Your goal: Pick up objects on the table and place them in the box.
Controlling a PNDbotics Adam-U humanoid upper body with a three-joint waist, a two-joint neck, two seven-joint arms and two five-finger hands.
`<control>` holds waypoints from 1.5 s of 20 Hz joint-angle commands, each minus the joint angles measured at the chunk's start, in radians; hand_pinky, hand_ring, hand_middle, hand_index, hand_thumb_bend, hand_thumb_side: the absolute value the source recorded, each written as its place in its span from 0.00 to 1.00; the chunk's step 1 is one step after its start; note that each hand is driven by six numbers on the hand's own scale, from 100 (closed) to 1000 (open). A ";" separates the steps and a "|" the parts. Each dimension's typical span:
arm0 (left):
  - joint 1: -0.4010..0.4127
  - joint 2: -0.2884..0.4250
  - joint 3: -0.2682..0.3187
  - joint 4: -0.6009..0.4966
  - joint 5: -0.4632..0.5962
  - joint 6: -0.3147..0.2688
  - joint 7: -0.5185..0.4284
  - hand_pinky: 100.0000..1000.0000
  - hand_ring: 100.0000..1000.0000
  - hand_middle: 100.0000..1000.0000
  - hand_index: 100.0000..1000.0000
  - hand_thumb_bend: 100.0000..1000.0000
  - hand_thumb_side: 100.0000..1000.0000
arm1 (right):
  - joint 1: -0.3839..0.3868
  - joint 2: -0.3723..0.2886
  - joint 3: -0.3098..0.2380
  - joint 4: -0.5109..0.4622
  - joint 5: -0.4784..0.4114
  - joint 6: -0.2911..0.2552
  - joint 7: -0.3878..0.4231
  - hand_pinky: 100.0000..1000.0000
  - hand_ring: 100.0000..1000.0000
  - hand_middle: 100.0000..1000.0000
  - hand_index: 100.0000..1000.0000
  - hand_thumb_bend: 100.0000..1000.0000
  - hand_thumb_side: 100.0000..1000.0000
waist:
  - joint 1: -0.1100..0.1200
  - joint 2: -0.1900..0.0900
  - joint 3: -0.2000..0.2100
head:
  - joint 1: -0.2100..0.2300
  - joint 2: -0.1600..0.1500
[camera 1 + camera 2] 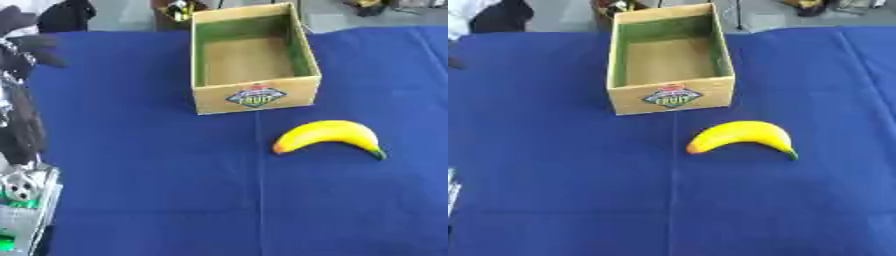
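A yellow banana (328, 135) with a green tip lies on the blue cloth, just in front of and slightly right of the box. The cardboard box (255, 96) stands open at the far middle, with green inner walls, a fruit label on its front and nothing inside. My left hand (26, 42) is raised along the left edge of the left eye view, black fingers spread and relaxed, holding nothing, well away from banana and box. Its dark forearm (22, 127) and silver joint (26, 192) run down below it. My right hand shows in no view.
The blue tablecloth (553, 165) covers the whole table, with a crease running from the box toward the near edge. Dark clutter (61, 15) sits beyond the far edge.
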 commanded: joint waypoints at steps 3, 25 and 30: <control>-0.005 0.022 0.009 -0.018 0.002 0.000 -0.002 0.42 0.56 0.65 0.78 0.00 1.00 | -0.002 -0.011 -0.004 -0.019 -0.005 -0.109 -0.106 0.67 0.60 0.55 0.80 0.00 0.89 | -0.002 -0.014 -0.002 | -0.003 -0.010; -0.007 0.033 -0.003 -0.018 0.008 -0.003 -0.018 0.42 0.56 0.65 0.78 0.00 1.00 | -0.061 -0.511 0.043 -0.019 0.136 0.228 0.108 0.70 0.69 0.64 0.81 0.12 1.00 | -0.013 -0.024 -0.006 | -0.021 -0.006; -0.007 0.034 -0.007 -0.018 0.012 -0.002 -0.023 0.42 0.56 0.65 0.78 0.00 1.00 | -0.109 -0.604 0.054 -0.019 0.098 0.299 0.213 0.71 0.70 0.65 0.80 0.14 0.99 | -0.014 -0.026 -0.005 | -0.026 -0.009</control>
